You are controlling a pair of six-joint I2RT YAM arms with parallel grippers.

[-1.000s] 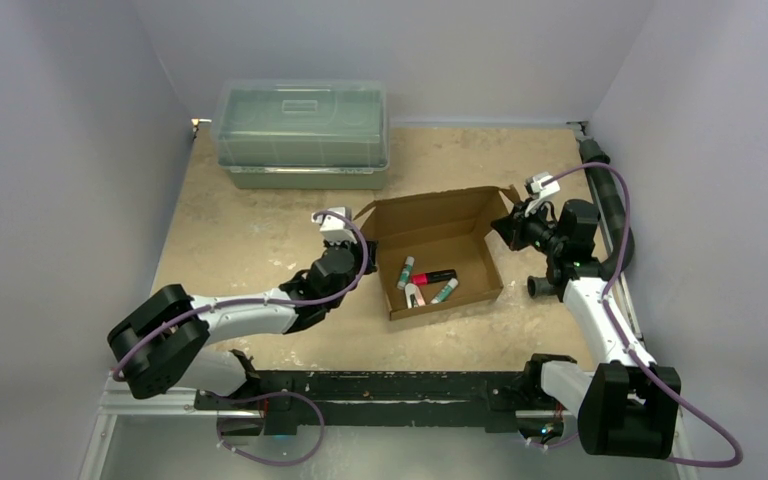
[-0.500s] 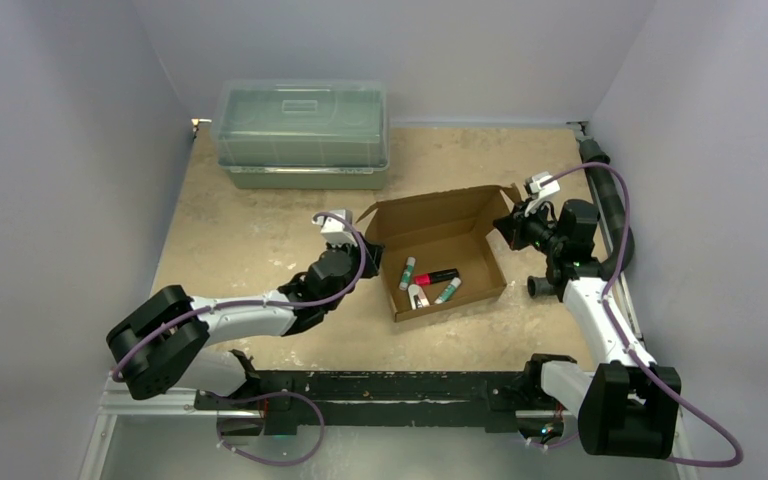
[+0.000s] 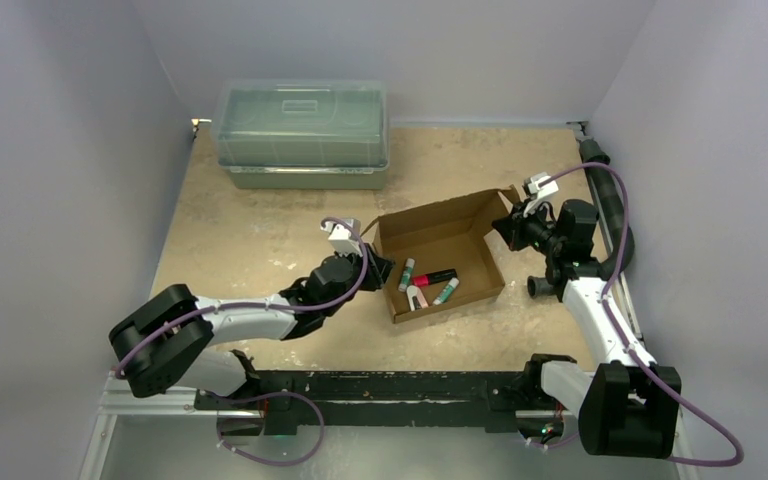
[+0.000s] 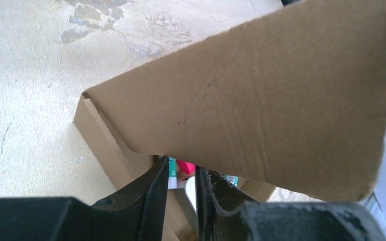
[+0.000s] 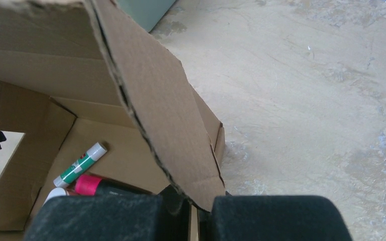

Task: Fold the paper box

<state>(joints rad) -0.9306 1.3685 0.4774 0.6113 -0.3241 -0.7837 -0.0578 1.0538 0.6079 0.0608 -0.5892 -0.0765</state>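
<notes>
The brown paper box (image 3: 442, 243) stands open mid-table with markers (image 3: 428, 280) inside. My left gripper (image 3: 378, 265) is at its left wall. In the left wrist view the jaws (image 4: 182, 175) are nearly closed astride that wall's edge, and the left flap (image 4: 261, 100) stands over them. My right gripper (image 3: 511, 226) is at the box's right side. In the right wrist view it (image 5: 201, 216) is shut on the lower corner of the raised right flap (image 5: 166, 115). A green marker (image 5: 80, 164) and a pink-capped one (image 5: 88, 184) lie on the box floor.
A clear greenish lidded plastic bin (image 3: 302, 130) stands at the back left. Grey walls close in the table on the left, back and right. A black cable conduit (image 3: 610, 200) runs along the right edge behind the right arm.
My left gripper has moved right and nearer, onto the box's left wall, and the left flap still leans outward. The box has shifted slightly. My right gripper has barely moved.
</notes>
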